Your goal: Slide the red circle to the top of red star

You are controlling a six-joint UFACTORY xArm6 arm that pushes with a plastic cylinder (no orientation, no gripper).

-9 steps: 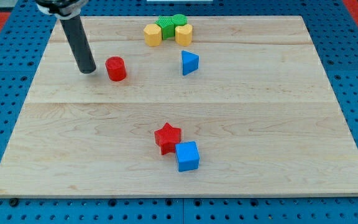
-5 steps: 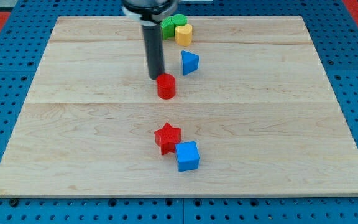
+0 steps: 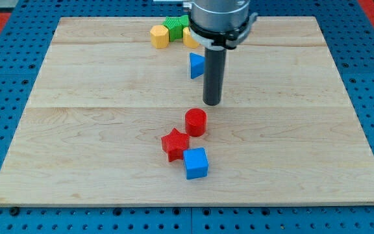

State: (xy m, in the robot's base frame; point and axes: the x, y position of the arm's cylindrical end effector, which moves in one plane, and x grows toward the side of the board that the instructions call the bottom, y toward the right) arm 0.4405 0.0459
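The red circle [image 3: 196, 122] stands on the wooden board [image 3: 76, 130], just above and to the right of the red star [image 3: 174, 144], almost touching it. My tip [image 3: 212, 103] is a short way above and to the right of the red circle, apart from it. A blue cube [image 3: 195, 163] touches the red star at its lower right.
A blue triangle [image 3: 196, 65] sits behind the rod, partly hidden. At the view's top, a yellow block [image 3: 160, 36], a green block [image 3: 174, 27] and another yellow block [image 3: 188, 37] cluster together, partly hidden by the arm.
My tip swept from the view's left to the right and down, pushing the red circle from the upper left to beside the red star. The tip now stands off the circle.
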